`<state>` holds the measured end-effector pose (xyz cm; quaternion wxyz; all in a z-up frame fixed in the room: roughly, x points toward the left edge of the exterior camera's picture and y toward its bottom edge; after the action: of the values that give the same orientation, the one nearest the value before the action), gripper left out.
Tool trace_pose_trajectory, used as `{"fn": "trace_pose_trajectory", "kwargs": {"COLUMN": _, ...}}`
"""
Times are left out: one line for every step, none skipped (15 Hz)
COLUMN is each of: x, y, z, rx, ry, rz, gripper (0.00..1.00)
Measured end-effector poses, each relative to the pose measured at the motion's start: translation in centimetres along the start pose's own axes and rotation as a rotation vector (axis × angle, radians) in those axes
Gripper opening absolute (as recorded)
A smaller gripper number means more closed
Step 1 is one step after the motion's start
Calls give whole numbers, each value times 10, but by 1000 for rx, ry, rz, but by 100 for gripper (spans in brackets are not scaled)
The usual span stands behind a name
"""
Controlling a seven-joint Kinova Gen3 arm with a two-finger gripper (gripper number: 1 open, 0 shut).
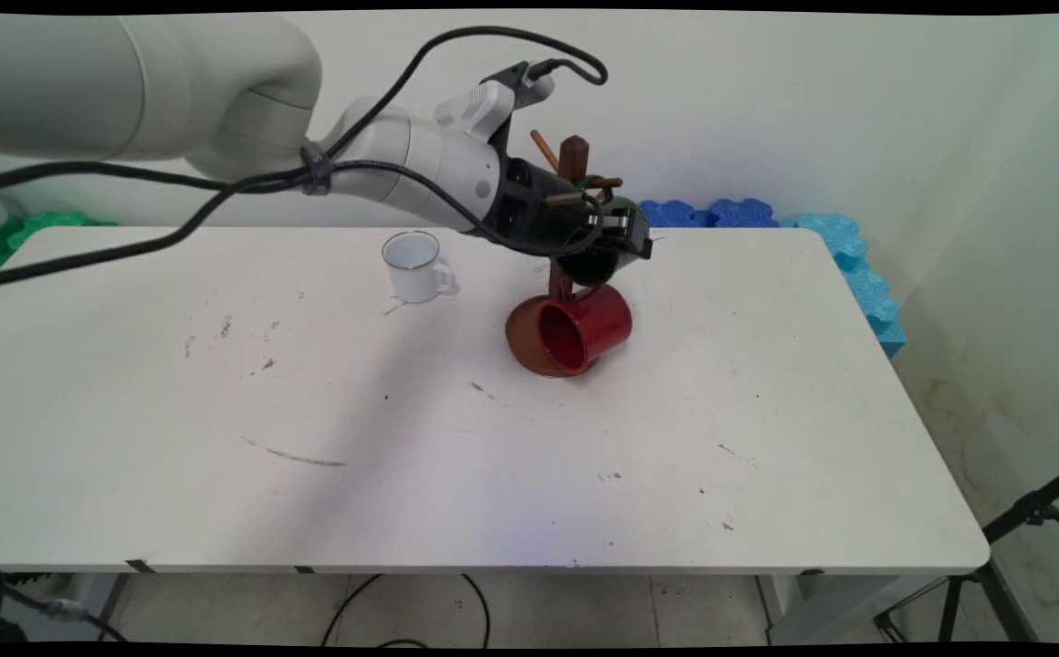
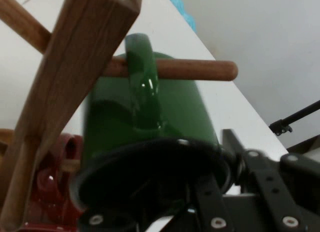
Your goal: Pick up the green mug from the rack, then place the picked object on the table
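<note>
green mug (image 2: 150, 122), red mug (image 1: 584, 327) — brown wooden rack (image 2: 65, 92), white mug (image 1: 415, 265)

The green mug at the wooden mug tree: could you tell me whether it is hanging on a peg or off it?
On it: the green mug's handle loops over a peg of the mug tree, with the gripper at its rim.

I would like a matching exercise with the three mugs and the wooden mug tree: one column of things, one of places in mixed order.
Things:
1. green mug
2. red mug
3. white enamel mug
4. wooden mug tree

Places:
A. upright on the table, left of the tree
B. handle over an upper peg, at the gripper
C. low on the tree
D. behind the gripper

Pairs: 1-B, 2-C, 3-A, 4-D
</note>
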<state>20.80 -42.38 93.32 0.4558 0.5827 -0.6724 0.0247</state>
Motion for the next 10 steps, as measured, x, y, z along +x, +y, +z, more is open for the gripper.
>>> {"fn": "trace_pose_trajectory", "kwargs": {"x": 0, "y": 0, "z": 0, "rx": -2, "ry": 0, "rz": 2, "gripper": 0}}
{"fn": "trace_pose_trajectory", "kwargs": {"x": 0, "y": 1, "z": 0, "rx": -3, "ry": -1, "rz": 4, "gripper": 0}}
{"fn": "trace_pose_trajectory", "kwargs": {"x": -1, "y": 0, "z": -1, "rx": -3, "ry": -1, "rz": 6, "gripper": 0}}
{"fn": "trace_pose_trajectory", "kwargs": {"x": -1, "y": 0, "z": -1, "rx": -4, "ry": -2, "rz": 8, "gripper": 0}}
{"fn": "trace_pose_trajectory", "kwargs": {"x": -1, "y": 0, "z": -1, "rx": -5, "ry": -2, "rz": 11, "gripper": 0}}
{"fn": "trace_pose_trajectory", "kwargs": {"x": -1, "y": 0, "z": -2, "rx": -6, "ry": -2, "rz": 13, "gripper": 0}}
{"fn": "trace_pose_trajectory", "kwargs": {"x": -2, "y": 0, "z": -3, "rx": -7, "ry": -3, "rz": 15, "gripper": 0}}
{"fn": "trace_pose_trajectory", "kwargs": {"x": -2, "y": 0, "z": -5, "rx": -9, "ry": -4, "rz": 18, "gripper": 0}}
{"fn": "trace_pose_trajectory", "kwargs": {"x": -3, "y": 1, "z": -6, "rx": -12, "ry": -6, "rz": 20, "gripper": 0}}
{"fn": "trace_pose_trajectory", "kwargs": {"x": -3, "y": 2, "z": -9, "rx": -16, "ry": -7, "rz": 21, "gripper": 0}}
